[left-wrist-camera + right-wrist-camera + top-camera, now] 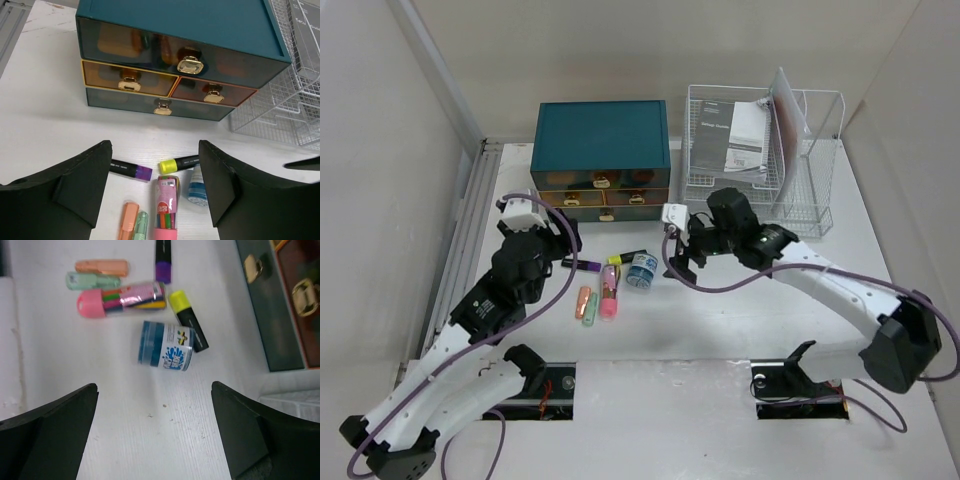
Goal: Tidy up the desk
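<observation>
in the top view, a teal drawer box and a white wire rack holding papers are seen at the far edge of the white, matte worktop, which spreads under everything. a pink tube, a blue jar and markers lie loose between the left tool and the right tool. in the left wrist view, the left tool's jaws are held wide apart with nothing gripped, above a purple-capped marker and a yellow-capped marker, with closed drawers beyond. in the right wrist view, the right tool's jaws are likewise spread and empty, and the jar is seen just ahead, beside the yellow-capped marker.
</observation>
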`<state>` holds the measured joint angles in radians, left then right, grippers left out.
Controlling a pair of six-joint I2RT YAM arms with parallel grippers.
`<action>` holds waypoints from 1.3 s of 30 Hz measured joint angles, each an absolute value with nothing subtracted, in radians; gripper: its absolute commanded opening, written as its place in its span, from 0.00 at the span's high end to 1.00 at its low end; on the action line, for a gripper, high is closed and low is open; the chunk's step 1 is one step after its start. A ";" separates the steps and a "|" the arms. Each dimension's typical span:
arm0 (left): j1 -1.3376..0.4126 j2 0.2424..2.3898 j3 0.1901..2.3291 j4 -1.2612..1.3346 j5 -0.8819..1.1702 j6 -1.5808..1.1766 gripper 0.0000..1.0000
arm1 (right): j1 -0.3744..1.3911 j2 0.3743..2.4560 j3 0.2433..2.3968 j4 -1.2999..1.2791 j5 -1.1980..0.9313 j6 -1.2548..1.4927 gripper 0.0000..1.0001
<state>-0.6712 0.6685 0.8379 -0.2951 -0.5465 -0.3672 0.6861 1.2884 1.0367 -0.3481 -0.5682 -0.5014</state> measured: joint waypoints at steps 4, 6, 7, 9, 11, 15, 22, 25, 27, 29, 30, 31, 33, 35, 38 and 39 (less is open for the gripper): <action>-0.671 0.672 0.826 -0.281 -0.537 -0.356 0.32 | 0.728 1.400 1.015 -0.293 -0.475 -0.513 0.00; -0.671 0.677 0.819 -0.278 -0.527 -0.352 0.32 | 0.751 1.462 1.015 -0.264 -0.430 -0.501 0.00; -0.671 0.678 0.815 -0.278 -0.523 -0.349 0.32 | 0.757 1.491 1.018 -0.255 -0.414 -0.490 0.00; -0.671 0.676 0.809 -0.281 -0.514 -0.347 0.32 | 0.769 1.561 1.040 -0.246 -0.388 -0.456 0.00; -0.671 0.667 0.804 -0.278 -0.505 -0.345 0.32 | 0.775 1.626 1.077 -0.247 -0.370 -0.414 0.00; -0.671 0.641 0.793 -0.273 -0.496 -0.340 0.32 | 0.784 1.705 1.150 -0.251 -0.362 -0.327 0.00; -0.665 0.638 0.793 -0.270 -0.479 -0.337 0.32 | 0.806 1.745 1.238 -0.253 -0.350 -0.215 0.00; -0.662 0.639 0.793 -0.270 -0.474 -0.337 0.32 | 0.807 1.761 1.245 -0.254 -0.347 -0.196 0.00; -0.653 0.641 0.793 -0.268 -0.463 -0.336 0.32 | 0.808 1.773 1.245 -0.256 -0.339 -0.192 0.00; -0.637 0.643 0.793 -0.266 -0.451 -0.335 0.32 | 0.809 1.778 1.245 -0.260 -0.330 -0.191 0.00; -0.628 0.644 0.793 -0.264 -0.444 -0.334 0.32 | 0.809 1.778 1.243 -0.262 -0.323 -0.192 0.00; -0.617 0.646 0.793 -0.262 -0.436 -0.334 0.32 | 0.810 1.778 1.243 -0.262 -0.315 -0.195 0.00; -0.599 0.652 0.793 -0.258 -0.419 -0.333 0.32 | 0.812 1.778 1.242 -0.262 -0.303 -0.202 0.00; -0.584 0.658 0.793 -0.255 -0.403 -0.331 0.32 | 0.813 1.779 1.242 -0.263 -0.294 -0.213 0.00; -0.575 0.661 0.793 -0.252 -0.390 -0.328 0.32 | 0.813 1.781 1.242 -0.268 -0.282 -0.226 0.00; -0.575 0.661 0.793 -0.251 -0.385 -0.327 0.32 | 0.813 1.783 1.242 -0.270 -0.278 -0.231 0.00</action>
